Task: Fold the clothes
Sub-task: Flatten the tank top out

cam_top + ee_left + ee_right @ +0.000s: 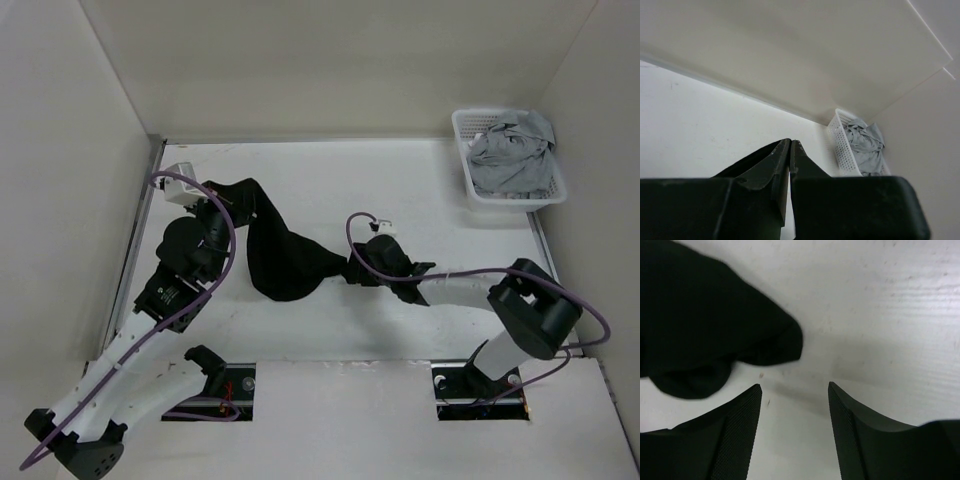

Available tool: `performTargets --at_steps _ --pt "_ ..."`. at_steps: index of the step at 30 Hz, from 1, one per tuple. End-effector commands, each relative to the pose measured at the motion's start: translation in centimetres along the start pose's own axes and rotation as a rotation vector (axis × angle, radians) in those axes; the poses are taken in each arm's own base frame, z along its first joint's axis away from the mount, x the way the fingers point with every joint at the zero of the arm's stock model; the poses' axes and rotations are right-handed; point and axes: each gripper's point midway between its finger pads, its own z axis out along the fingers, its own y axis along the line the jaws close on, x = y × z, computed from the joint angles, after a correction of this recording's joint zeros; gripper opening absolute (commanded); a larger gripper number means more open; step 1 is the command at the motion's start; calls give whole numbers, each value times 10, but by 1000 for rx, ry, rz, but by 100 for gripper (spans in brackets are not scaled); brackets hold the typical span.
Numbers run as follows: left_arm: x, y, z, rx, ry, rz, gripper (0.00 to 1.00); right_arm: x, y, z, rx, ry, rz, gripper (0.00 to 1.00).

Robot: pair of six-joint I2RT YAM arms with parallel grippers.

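Open tabletop (400,180) between black garment (285,255) and basket (463,150).

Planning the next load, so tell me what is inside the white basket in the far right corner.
A crumpled light grey garment fills the white basket. Anything under it, and the basket's floor, is covered and cannot be seen.
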Motion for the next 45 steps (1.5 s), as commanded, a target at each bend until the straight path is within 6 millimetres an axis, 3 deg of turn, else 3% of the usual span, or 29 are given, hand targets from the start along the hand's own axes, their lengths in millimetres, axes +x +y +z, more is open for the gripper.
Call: performTargets --at_steps 1,4,7,10,11,14,16,19,21,24,29,33,36,41,43,45 --pt "-12 6 0 -14 -61 -3 1 -48 28 16 -95 -135 98 59" --pt "-8 12 6 -29 -64 -5 1 -41 26 34 -89 -88 97 55" --pt "-12 15 10 -36 -85 -17 1 -40 35 41 -114 -58 91 54" --pt "-16 16 15 -34 -100 -31 1 -39 36 48 -118 -31 106 48" --pt "-16 16 16 -32 -102 -35 1 -37 36 50 -117 -21 108 42" --pt "-13 18 24 -36 -96 -49 1 -44 36 53 -112 -31 122 12" --pt "-14 18 29 -32 -99 -63 1 -63 41 43 -126 -88 126 2" --pt "-30 11 33 -19 -128 -87 1 -109 56 -7 -171 -244 96 1" --pt "-46 1 32 4 -158 -102 1 -141 65 -58 -197 -347 64 1" --pt "-76 -20 19 59 -217 -127 1 -170 86 -143 -248 -464 -10 2" --pt "-131 -36 -22 105 -334 -137 1 -203 113 -283 -341 -644 -115 3" --pt "-166 -32 -53 86 -434 -109 1 -207 129 -369 -462 -721 -137 3" --pt "-172 -23 -59 43 -460 -77 1 -204 131 -394 -489 -735 -138 3" --pt "-175 -29 -64 59 -453 -85 1 -205 126 -398 -486 -737 -115 3" --pt "-177 -31 -67 71 -459 -84 1 -203 125 -396 -490 -741 -121 3" --pt "-171 -29 -62 63 -446 -68 1 -201 125 -378 -448 -749 -140 4"
